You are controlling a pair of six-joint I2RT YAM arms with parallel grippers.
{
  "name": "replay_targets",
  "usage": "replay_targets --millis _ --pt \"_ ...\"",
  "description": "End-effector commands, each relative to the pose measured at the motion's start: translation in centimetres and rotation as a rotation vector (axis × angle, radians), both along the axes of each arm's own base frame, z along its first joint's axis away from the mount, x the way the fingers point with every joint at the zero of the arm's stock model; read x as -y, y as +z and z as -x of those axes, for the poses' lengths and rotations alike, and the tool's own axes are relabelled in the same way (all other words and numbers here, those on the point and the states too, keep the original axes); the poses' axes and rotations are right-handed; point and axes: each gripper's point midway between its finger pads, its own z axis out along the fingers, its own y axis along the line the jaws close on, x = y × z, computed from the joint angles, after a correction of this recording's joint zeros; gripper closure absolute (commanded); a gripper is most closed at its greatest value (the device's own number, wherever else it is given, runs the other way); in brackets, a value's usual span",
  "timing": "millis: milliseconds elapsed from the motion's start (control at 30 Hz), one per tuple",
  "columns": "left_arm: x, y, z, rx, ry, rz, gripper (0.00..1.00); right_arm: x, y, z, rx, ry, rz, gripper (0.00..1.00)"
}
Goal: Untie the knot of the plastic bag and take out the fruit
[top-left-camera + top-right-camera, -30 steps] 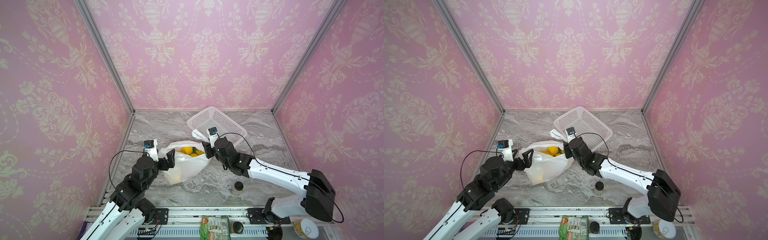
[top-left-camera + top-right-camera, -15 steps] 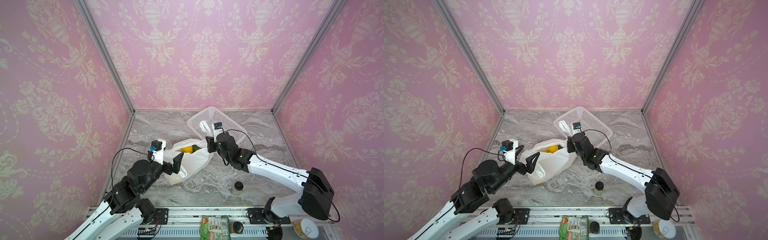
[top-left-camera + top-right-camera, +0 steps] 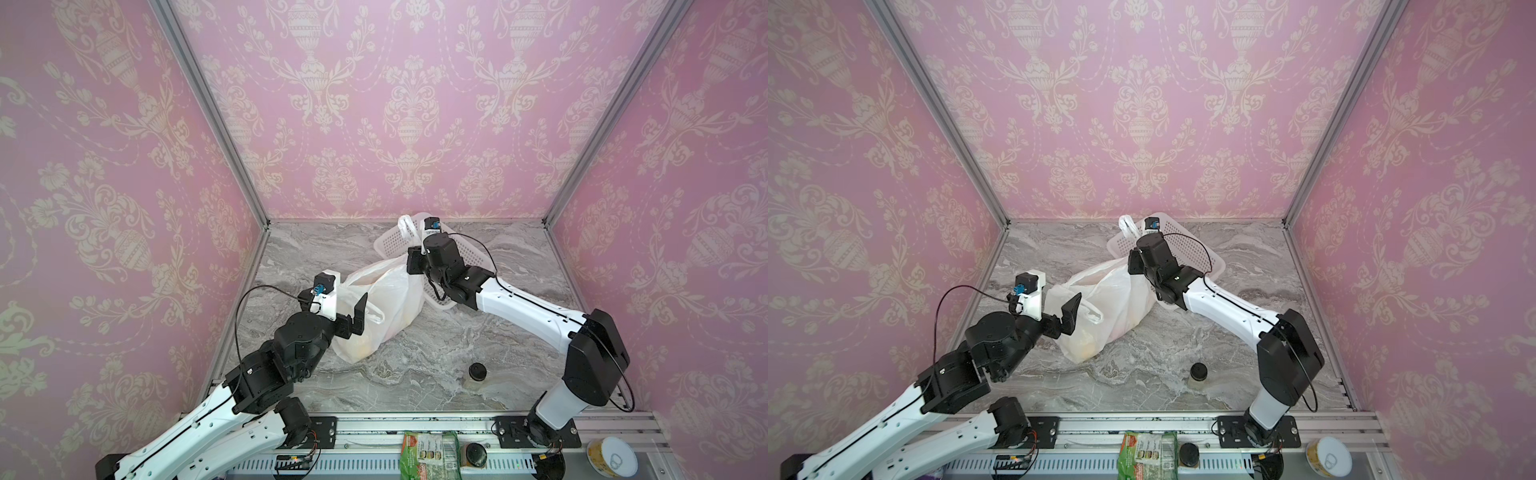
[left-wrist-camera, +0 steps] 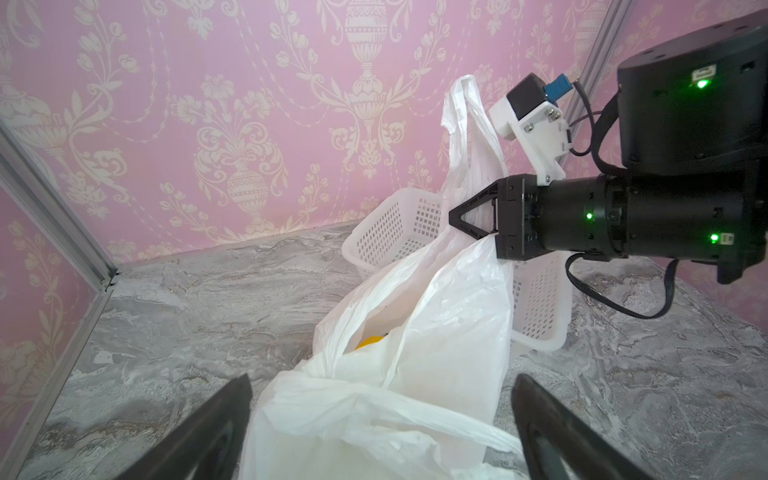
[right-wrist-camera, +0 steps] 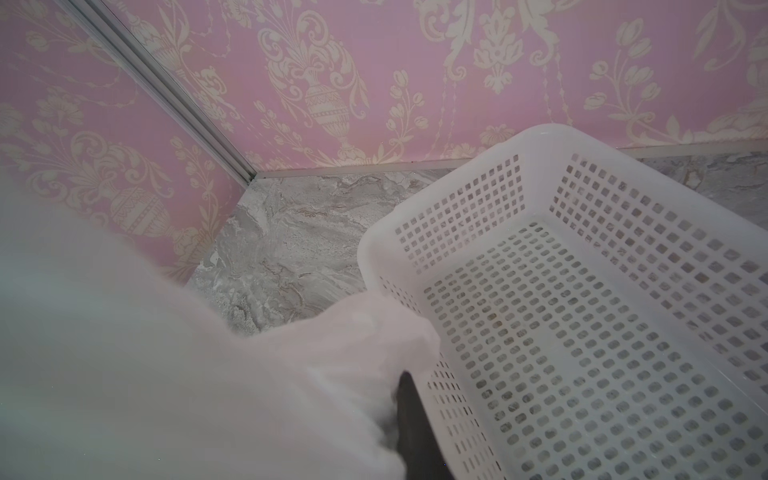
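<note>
The white plastic bag (image 3: 386,307) (image 3: 1108,307) lies mid-table, stretched toward the back. My right gripper (image 3: 409,259) (image 3: 1130,262) (image 4: 461,218) is raised beside the basket and shut on one loop handle, whose end (image 4: 469,124) sticks up above the jaws. In the right wrist view plastic covers all but one dark finger (image 5: 415,424). My left gripper (image 3: 349,307) (image 4: 382,415) is open, its fingers either side of the other handle without touching it. A bit of yellow fruit (image 4: 370,341) shows in the bag's mouth. No knot shows; the handles are apart.
The white perforated basket (image 3: 444,305) (image 3: 1219,259) (image 5: 540,141) stands at the back, touching the bag, under my right arm. A small dark-lidded jar (image 3: 478,371) stands front right. A green packet (image 3: 428,455) and a tin (image 3: 611,457) sit on the front rail. Pink walls enclose three sides.
My right gripper closed on the bag's handle and moved back toward the basket, pulling the bag taut. My left arm lifted and moved to the right, still open.
</note>
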Motion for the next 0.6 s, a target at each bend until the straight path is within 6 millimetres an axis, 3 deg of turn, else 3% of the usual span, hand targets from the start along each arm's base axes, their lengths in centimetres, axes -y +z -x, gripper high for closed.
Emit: replay_targets --millis 0,200,400,567 --pt "-0.6 -1.8 -0.1 -0.066 0.057 0.025 0.01 -0.9 0.5 -0.4 -0.019 0.012 -0.038 0.89" --pt "1.7 -5.4 -0.4 -0.188 0.020 0.076 0.01 -1.1 0.1 -0.5 -0.022 0.012 -0.048 0.90" --pt "4.7 -7.2 -0.1 -0.311 -0.064 0.154 0.01 -0.5 0.2 0.2 -0.011 0.007 -0.053 0.90" --pt "4.1 -8.6 -0.1 -0.354 -0.025 0.092 0.01 -0.3 0.1 0.4 -0.009 0.008 -0.050 0.90"
